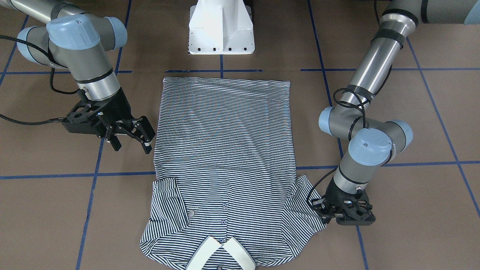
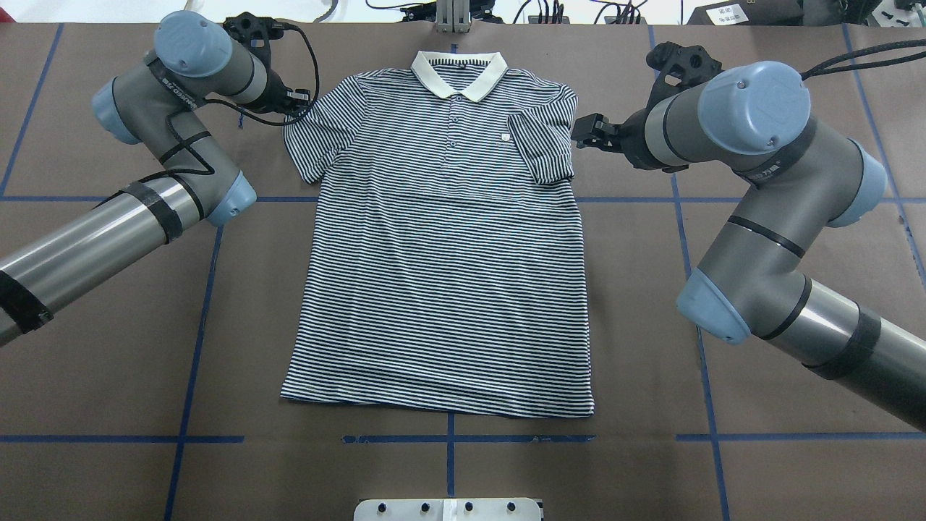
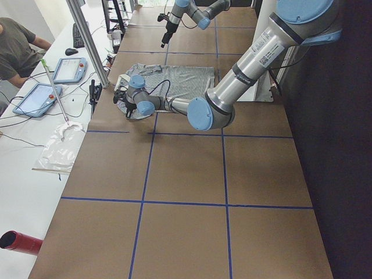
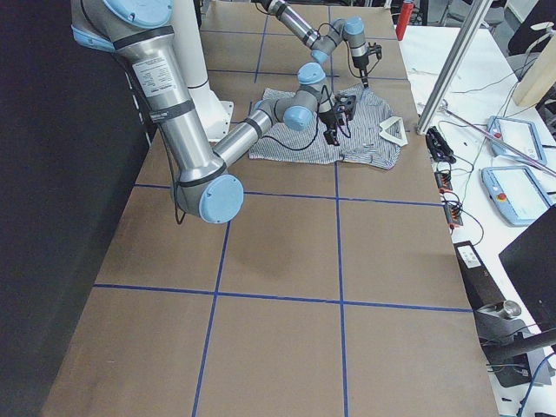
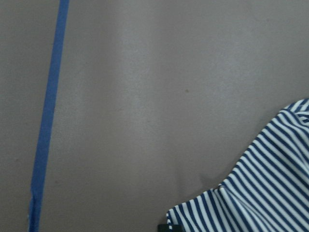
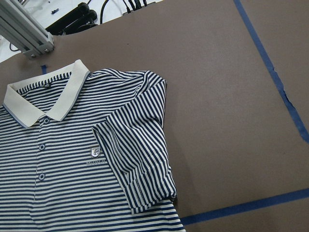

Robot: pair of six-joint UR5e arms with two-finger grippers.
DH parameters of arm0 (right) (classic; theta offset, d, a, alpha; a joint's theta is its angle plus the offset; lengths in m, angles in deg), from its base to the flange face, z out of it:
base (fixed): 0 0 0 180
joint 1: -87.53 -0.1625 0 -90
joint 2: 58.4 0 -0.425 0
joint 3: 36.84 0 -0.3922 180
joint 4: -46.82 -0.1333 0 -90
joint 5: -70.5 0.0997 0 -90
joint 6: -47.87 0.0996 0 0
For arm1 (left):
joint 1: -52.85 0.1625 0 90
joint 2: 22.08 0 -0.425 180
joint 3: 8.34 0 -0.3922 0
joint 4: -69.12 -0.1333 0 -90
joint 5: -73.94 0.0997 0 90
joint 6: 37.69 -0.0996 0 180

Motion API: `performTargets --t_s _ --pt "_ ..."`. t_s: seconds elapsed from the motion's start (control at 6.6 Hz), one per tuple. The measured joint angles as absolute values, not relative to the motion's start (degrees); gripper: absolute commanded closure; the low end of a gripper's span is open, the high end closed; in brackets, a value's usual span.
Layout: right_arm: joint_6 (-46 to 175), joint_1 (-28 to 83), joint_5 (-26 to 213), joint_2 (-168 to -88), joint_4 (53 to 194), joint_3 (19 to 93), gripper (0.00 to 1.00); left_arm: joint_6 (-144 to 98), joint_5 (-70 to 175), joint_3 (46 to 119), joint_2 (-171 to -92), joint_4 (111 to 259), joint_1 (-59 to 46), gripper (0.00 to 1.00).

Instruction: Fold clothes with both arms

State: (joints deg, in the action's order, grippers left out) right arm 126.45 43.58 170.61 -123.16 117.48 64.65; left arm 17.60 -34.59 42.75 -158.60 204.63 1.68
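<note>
polo shirt (image 2: 441,253) flat on surface (image 2: 108,362), right-side sleeve (image 2: 546,148) folded onto chest; right claw (image 1: 131,144) apart, hovering beside it; left claw (image 1: 321,213) at other sleeve (image 2: 318,141) edge, closed on it.

Brown table (image 2: 108,362) gridded with blue tape (image 2: 506,438), white side bench (image 3: 17,192).

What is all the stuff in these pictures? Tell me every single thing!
polo shirt: one, navy-and-white stripes, white collar, flat mid-table, one sleeve folded onto its chest
table: one, brown, under everything
tape lines: several, blue, a grid on the table
base: one, white, by the shirt's hem
tablets: two, blue-grey, on the side bench
person: one, dark shirt, at that bench
left arm, right arm: two, grey with light-blue caps
left gripper: black, at the spread sleeve, closed on its edge
right gripper: black, open, near the folded sleeve
</note>
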Motion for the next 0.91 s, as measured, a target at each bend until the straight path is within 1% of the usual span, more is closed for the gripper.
performTargets --t_s 0.15,0.3,0.45,0.91 --pt "126.45 43.60 170.45 -123.17 117.48 64.65 0.00 19.75 -36.09 46.98 -158.96 201.85 1.83 1.00" --pt "126.45 43.64 170.40 -123.17 117.48 64.62 0.00 23.35 -36.39 49.68 -160.07 199.31 3.48 1.00" --pt "126.45 43.66 170.41 -123.17 117.48 64.52 0.00 26.32 -34.06 49.50 -162.10 198.13 6.61 1.00" --pt "126.41 44.12 170.43 -123.17 117.46 64.04 0.00 28.63 -25.71 43.17 -166.24 199.58 9.90 1.00"
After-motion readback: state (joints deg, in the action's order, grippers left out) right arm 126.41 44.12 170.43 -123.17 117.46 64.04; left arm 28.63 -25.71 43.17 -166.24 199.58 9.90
